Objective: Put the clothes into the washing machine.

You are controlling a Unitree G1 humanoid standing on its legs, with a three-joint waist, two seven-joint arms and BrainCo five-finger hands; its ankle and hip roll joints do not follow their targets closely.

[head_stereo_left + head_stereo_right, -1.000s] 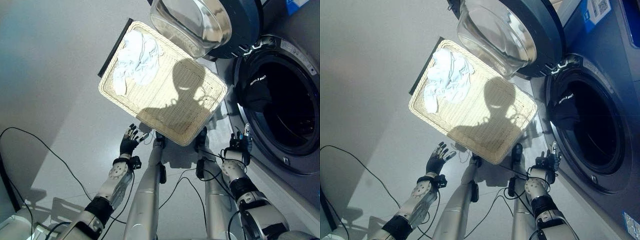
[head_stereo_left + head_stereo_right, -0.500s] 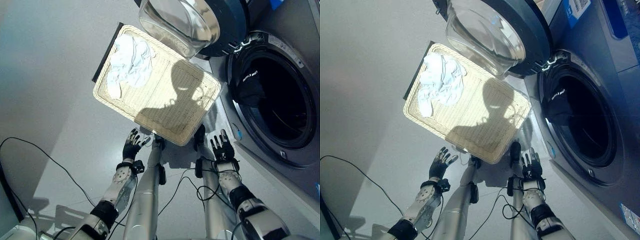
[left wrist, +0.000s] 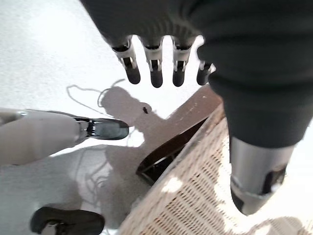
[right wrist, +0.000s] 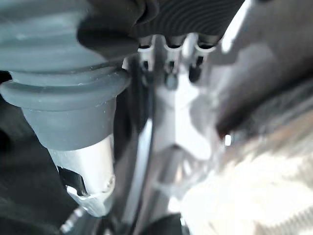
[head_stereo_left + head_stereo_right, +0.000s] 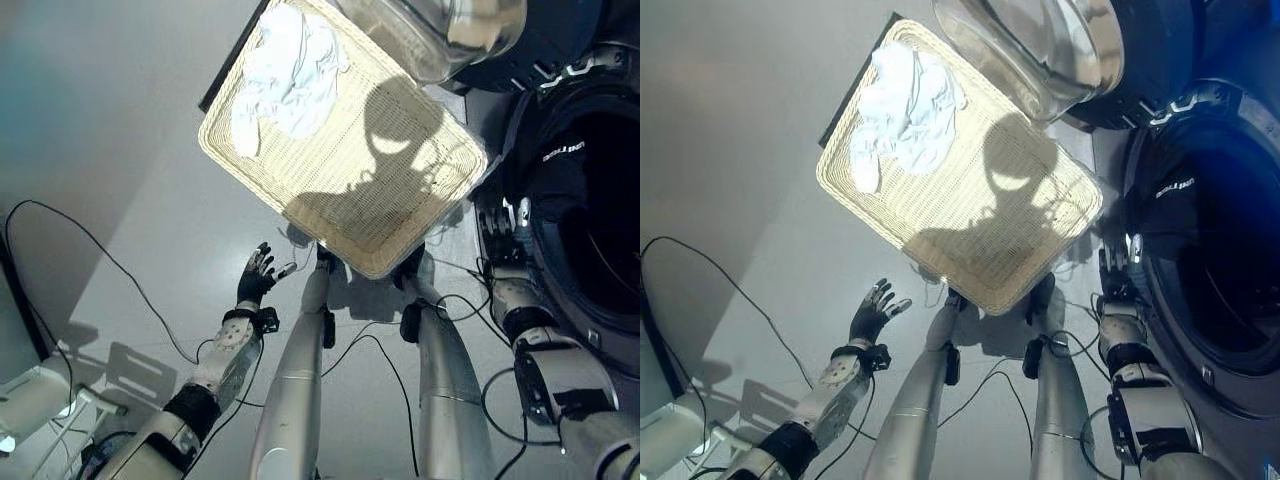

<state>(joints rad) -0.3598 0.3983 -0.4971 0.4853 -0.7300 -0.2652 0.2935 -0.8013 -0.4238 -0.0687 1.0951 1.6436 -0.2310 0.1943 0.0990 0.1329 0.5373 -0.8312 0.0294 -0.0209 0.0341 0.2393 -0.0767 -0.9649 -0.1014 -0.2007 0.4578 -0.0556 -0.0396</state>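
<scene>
A heap of white clothes lies in the far left corner of a flat wicker basket on the floor. To the right stands the washing machine, its glass door swung open above the basket. A black garment hangs in the drum's mouth. My left hand hovers open over the floor just short of the basket's near edge, fingers straight and holding nothing. My right hand is at the lower left rim of the drum opening, fingers straight and empty.
A dark board sticks out from under the basket's far left edge. Some white gear sits on the floor at the lower left. Bare grey floor stretches to the left of the basket.
The camera has shifted. My right hand has moved from the floor by the basket's near corner over to the rim of the drum opening. My left hand stays open near the basket.
</scene>
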